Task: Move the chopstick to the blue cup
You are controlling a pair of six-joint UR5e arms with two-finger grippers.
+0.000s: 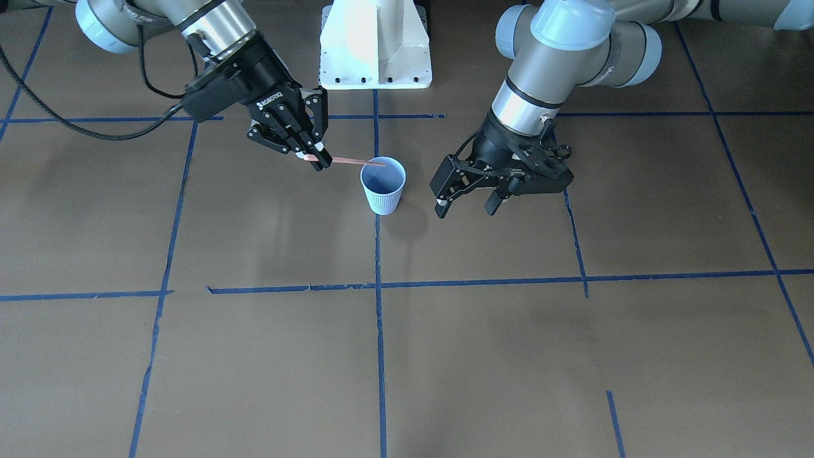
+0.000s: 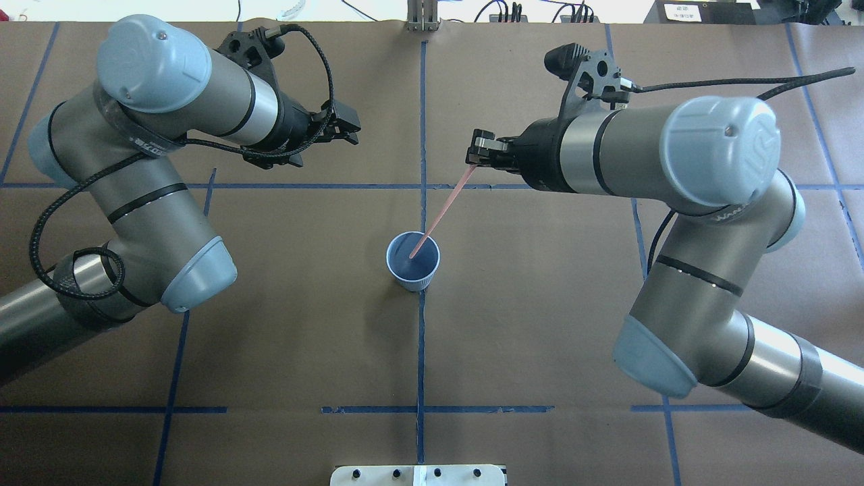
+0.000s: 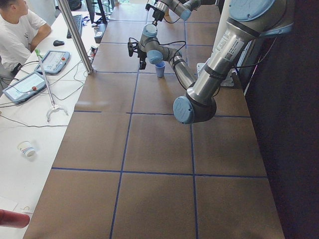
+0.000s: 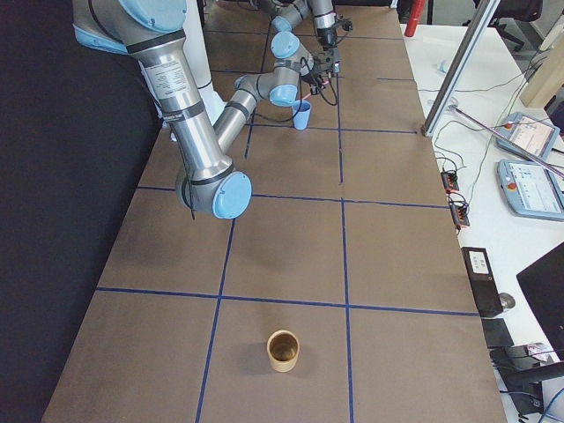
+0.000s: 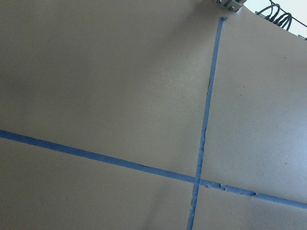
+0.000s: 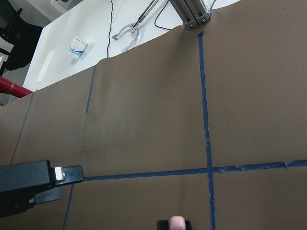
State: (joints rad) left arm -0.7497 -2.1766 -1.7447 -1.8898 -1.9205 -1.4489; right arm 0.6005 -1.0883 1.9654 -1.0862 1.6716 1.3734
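We see a pale blue cup (image 1: pixel 381 197) standing upright on the brown tabletop (image 1: pixel 254 356), on a line of blue tape (image 1: pixel 379 267). The right gripper (image 1: pixel 316 157) is beside and above the cup, its fingers clamped together on the upper end of a thin pink chopstick (image 1: pixel 350 161). From the gripper the chopstick slants down over the cup's rim, and in the overhead view its lower tip lies inside the cup's mouth. We cannot tell whether the tip touches the bottom. The left gripper (image 1: pixel 464 205) is near the cup on its other side, clear of it, with its fingers apart and nothing between them.
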